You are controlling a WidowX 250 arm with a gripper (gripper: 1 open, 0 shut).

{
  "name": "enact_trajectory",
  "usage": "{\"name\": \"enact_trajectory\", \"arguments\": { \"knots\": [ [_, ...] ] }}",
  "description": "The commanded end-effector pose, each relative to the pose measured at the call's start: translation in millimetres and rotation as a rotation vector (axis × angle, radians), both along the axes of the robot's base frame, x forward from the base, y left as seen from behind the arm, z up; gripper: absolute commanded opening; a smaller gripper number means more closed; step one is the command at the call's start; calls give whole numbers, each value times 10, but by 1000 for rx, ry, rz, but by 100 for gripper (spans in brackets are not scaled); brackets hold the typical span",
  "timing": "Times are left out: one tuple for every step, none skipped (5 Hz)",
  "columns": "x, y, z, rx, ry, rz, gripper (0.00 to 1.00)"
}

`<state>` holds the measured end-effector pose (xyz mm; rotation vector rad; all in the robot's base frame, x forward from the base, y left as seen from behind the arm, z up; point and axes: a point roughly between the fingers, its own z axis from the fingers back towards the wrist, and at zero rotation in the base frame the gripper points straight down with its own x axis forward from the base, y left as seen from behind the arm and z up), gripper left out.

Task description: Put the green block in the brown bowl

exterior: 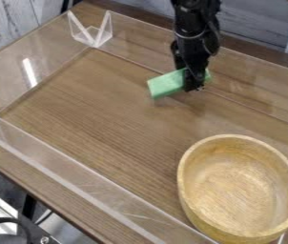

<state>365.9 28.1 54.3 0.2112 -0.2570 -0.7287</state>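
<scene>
The green block (167,85) lies at a slant over the back middle of the wooden table, just above or on the surface. My black gripper (192,78) points down onto the block's right end, and its fingers are closed on that end. The brown bowl (241,141), light tan wood with a thick rim, stands empty at the front right, well apart from the block and the gripper.
Clear acrylic walls (57,172) fence the wooden tabletop (95,114) on all sides. A clear folded acrylic piece (93,30) stands at the back left corner. A dark cable loop (4,233) shows below the table's front left.
</scene>
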Motion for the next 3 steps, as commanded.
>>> {"name": "enact_trajectory", "arguments": {
  "knots": [
    [86,10,416,15,-127,-14,0],
    [76,13,451,25,-152,-31,0],
    [85,7,388,26,-161,-50,0]
  ]
}}
